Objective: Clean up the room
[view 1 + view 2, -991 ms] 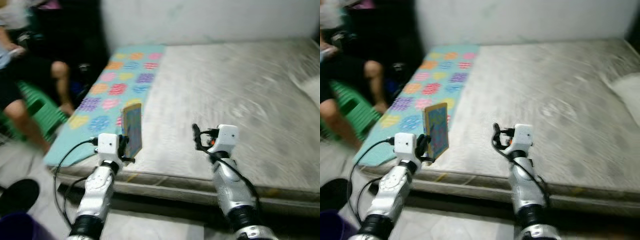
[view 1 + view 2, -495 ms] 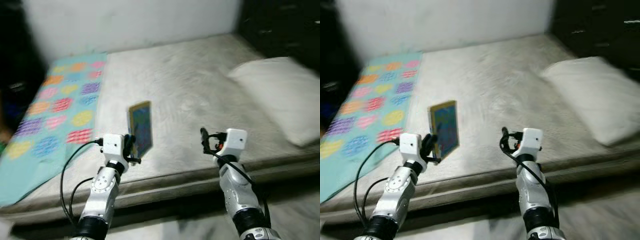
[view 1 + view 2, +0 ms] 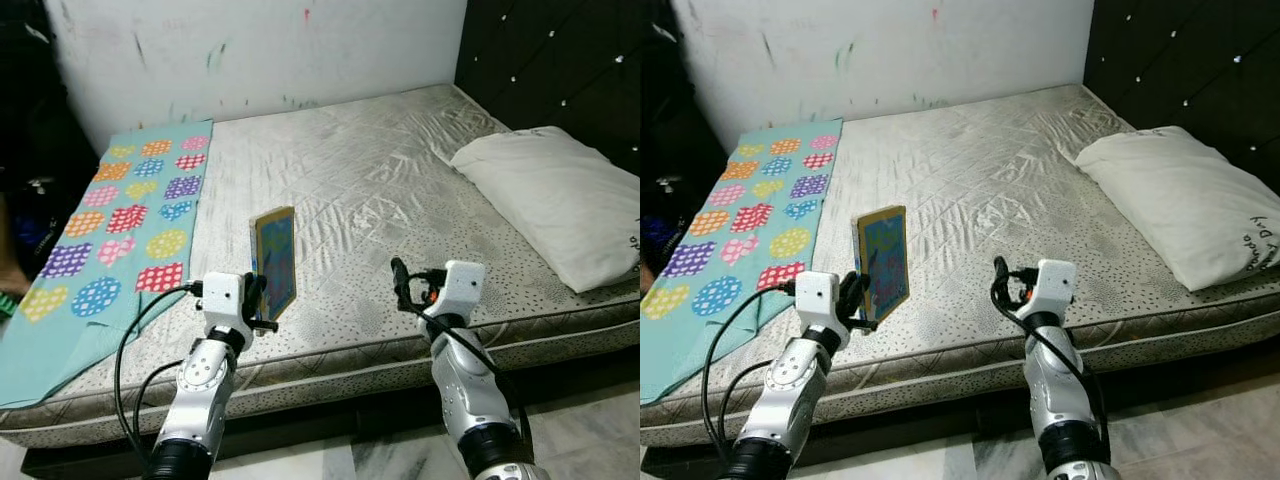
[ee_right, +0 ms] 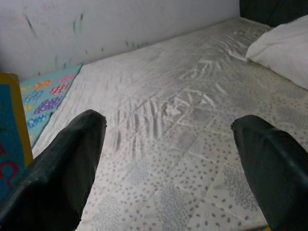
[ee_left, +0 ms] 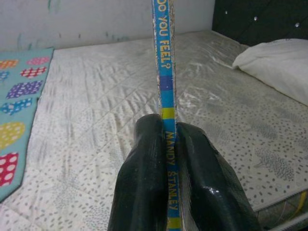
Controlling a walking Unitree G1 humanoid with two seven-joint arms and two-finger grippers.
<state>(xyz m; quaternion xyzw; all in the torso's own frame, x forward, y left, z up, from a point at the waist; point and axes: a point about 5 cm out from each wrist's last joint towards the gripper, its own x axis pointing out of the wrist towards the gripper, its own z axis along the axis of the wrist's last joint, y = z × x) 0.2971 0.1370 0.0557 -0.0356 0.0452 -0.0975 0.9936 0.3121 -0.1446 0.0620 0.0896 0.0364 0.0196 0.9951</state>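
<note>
- A wide bare mattress with a grey quilted, speckled cover lies ahead of the robot, its near edge running just beyond both arms.
- A turquoise blanket printed with coloured dotted shapes covers the mattress's left strip and hangs over the near left corner.
- A white pillow rests on the right side of the mattress, against a black tufted headboard.
- A white wall with faint coloured smudges runs behind the bed; pale marble-like floor tiles show at the lower right.
- At the far left edge, beside the blanket, are dark clutter and a small part of a person.
- The left gripper is held up over the near edge of the mattress, its two black fingers pressed tight on the lower end of a thin picture book with a yellow border and blue cover.
- The book stands upright, long axis vertical, above the mattress just right of the blanket's edge; its cover faces towards the robot and somewhat to the right, and its blue spine, lettered with the author's name, faces the left wrist camera.
- The right gripper is raised over the near edge well right of the book, fingers spread wide with nothing between them.
</note>
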